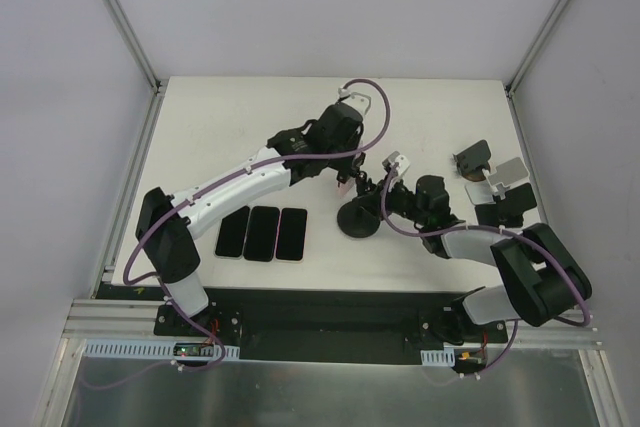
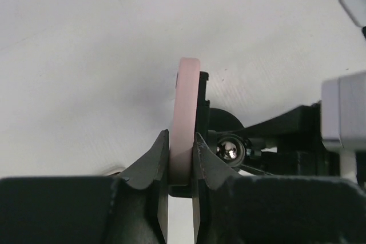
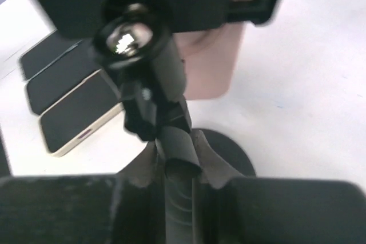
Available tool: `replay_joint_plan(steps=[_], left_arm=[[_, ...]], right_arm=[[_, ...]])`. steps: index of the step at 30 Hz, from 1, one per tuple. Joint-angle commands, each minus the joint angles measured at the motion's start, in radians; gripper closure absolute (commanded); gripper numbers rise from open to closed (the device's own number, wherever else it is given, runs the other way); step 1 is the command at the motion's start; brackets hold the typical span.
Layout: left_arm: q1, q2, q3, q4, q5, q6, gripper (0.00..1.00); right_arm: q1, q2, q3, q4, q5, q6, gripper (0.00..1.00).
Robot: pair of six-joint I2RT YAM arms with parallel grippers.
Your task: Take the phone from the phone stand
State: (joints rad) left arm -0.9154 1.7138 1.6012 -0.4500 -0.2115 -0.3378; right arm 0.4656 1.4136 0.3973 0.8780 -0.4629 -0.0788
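A white desk (image 1: 230, 127) is seen from above, with two robot arms mounted at its near edge. Toward the left, three smartphones (image 1: 262, 233) are laid flat side by side, dark screens up, just beside the left arm's long white link. Near the middle of the desk, the left arm's fingers (image 2: 151, 164) are closed on the upper edge of a pink phone (image 2: 186, 107), one finger pressed against each face. The pink phone is held upright and edge-on to the left wrist camera, its back set against the black cradle of the phone stand (image 1: 358, 220), so it is still seated in the stand. The stand's round black base is planted on the desk just right of the three flat phones. A shiny ball joint is visible behind the cradle. To the right of that, the right arm's fingers (image 3: 143, 167) are clamped around the stand's black stem, just above the base. Farther right, near the desk's edge and well apart from the stand, a few dark and grey objects (image 1: 495, 182) are gathered, too small to be identified.
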Motion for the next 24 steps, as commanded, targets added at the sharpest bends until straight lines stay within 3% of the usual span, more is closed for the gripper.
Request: replay_joint_plan(steps=[1, 12, 24], left_arm=[[0.006, -0.031, 0.046, -0.013, 0.077, -0.012, 1.00], [0.035, -0.033, 0.083, -0.012, 0.139, 0.134, 1.00], [0.157, -0.072, 0.088, -0.001, 0.328, 0.329, 1.00]], right_arm=[[0.039, -0.050, 0.028, -0.032, -0.081, -0.090, 0.99], [0.123, -0.122, 0.038, -0.239, -0.123, -0.257, 0.99], [0.223, -0.146, 0.066, -0.370, -0.134, -0.361, 0.99]])
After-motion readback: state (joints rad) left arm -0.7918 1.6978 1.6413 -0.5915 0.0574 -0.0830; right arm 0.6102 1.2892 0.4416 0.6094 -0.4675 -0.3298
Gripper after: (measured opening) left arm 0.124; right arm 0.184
